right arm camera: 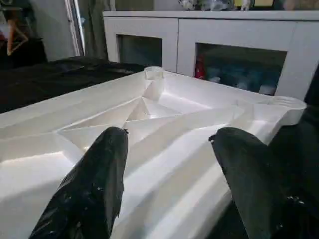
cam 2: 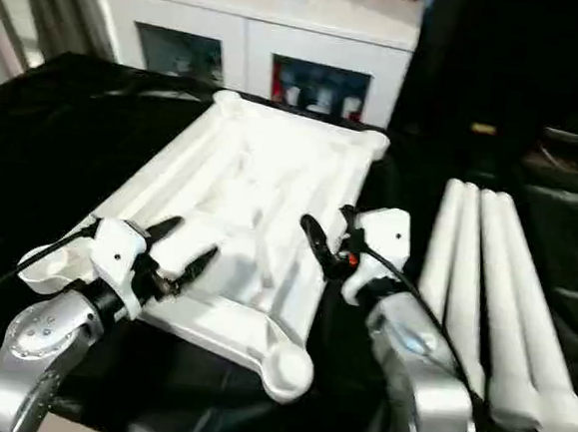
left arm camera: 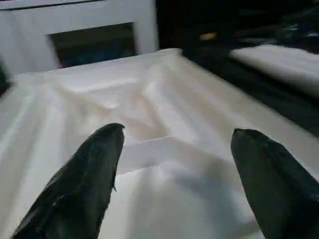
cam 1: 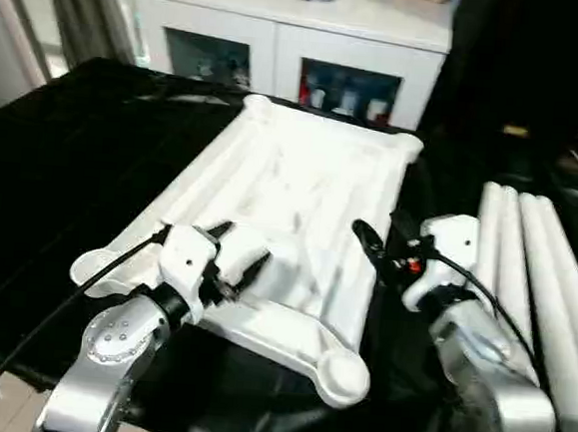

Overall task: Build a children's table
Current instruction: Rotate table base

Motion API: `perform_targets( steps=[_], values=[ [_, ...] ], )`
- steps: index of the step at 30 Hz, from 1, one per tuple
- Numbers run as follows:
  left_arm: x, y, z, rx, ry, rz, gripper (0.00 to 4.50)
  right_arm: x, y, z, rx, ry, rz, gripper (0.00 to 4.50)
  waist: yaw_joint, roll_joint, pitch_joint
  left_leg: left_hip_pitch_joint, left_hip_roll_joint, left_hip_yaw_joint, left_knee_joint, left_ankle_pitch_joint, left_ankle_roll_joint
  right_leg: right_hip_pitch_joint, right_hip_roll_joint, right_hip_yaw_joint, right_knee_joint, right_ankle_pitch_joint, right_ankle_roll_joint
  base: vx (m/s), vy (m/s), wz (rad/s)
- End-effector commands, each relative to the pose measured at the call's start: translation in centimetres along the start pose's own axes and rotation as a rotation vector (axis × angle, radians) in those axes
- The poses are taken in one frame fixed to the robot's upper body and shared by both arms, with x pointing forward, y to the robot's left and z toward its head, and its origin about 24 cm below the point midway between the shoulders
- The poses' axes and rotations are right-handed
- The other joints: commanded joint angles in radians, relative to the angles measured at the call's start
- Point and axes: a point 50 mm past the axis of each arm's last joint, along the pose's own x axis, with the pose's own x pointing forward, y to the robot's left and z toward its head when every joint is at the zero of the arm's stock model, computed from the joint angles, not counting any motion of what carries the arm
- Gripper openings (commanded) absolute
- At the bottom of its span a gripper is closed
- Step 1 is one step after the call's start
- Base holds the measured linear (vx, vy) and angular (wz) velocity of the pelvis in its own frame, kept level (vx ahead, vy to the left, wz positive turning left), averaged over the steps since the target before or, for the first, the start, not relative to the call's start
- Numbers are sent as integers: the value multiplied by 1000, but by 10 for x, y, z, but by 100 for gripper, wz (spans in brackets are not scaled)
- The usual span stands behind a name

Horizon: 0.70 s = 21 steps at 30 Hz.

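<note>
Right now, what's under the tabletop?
The tabletop lies ribs-up on a black cloth, which shows all around it. Whatever is beneath the tabletop itself is covered.

tabletop [cam 1: 300, 207] left of legs [cam 1: 545, 276], cabinet [cam 1: 293, 36] behind

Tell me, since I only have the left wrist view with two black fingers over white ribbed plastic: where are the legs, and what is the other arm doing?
Observer: The four legs lie side by side on the black cloth, to the right of the tabletop.
Operator: Any leg fitted yet?
Observer: No. The near-right corner socket is bare.
Operator: And the right arm?
Observer: The right gripper hovers open at the tabletop's right edge, holding nothing.
Operator: My own gripper?
Observer: The left gripper is open over the near-left part of the tabletop.
</note>
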Motion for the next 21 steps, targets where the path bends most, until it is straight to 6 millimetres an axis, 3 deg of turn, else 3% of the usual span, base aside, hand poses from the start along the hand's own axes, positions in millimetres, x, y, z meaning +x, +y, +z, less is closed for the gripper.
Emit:
perform_targets(
  steps=[1,4,5,7,8,11,15,17,18,21],
  values=[
    [1,1,10,21,-3,-152,438,-1,-7,11,-11,-29,52,303,-8,2,-37,23,36,1,-102,-244,-33,29,-50,21,-92,-103,-142,-83,-29,-7],
    [1,0,12,29,23,-270,438,-2,-12,16,-27,-30,111,303,-13,6,-33,24,41,8,-109,-269,-41,20,-53,26,-104,-199,-138,-74,-26,-6],
    [1,1,12,29,32,-302,438,-2,-13,17,-34,-29,130,303,-14,3,-31,22,41,9,-110,-275,-41,20,-53,26,-107,-220,-136,-56,-17,-6],
    [1,1,11,39,70,-370,438,-5,-14,20,-62,-11,196,303,-15,4,-36,24,42,10,-109,-262,-40,18,-50,25,-105,-218,-136,0,0,0],
    [2,4,10,70,112,-419,438,-9,-15,21,-104,23,276,303,-16,8,-37,25,42,11,-107,-258,-37,17,-49,26,-105,-207,-141,0,0,0],
    [3,7,9,103,173,-507,438,-18,-17,20,-166,104,405,303,-19,6,-39,21,43,16,-103,-215,-17,21,-49,25,-102,-148,-164,0,0,0],
    [10,18,9,153,226,-598,404,-32,-23,21,-218,227,545,303,-22,4,-46,23,44,21,-98,-186,4,24,-46,23,-99,-72,-193,0,0,0],
    [18,31,10,176,272,-632,394,-39,-26,26,-239,271,608,303,-24,0,-48,19,45,23,-96,-152,17,28,-47,20,-94,-6,-210,0,0,0],
    [21,35,9,179,292,-646,367,-41,-25,26,-247,282,631,303,-22,1,-52,23,45,26,-92,-133,29,28,-48,22,-90,29,-218,0,0,0],
    [27,44,5,166,358,-690,362,-47,-20,27,-239,326,718,303,-21,-5,-51,23,44,28,-91,-119,44,29,-47,21,-92,46,-229,0,0,0]
  ],
)
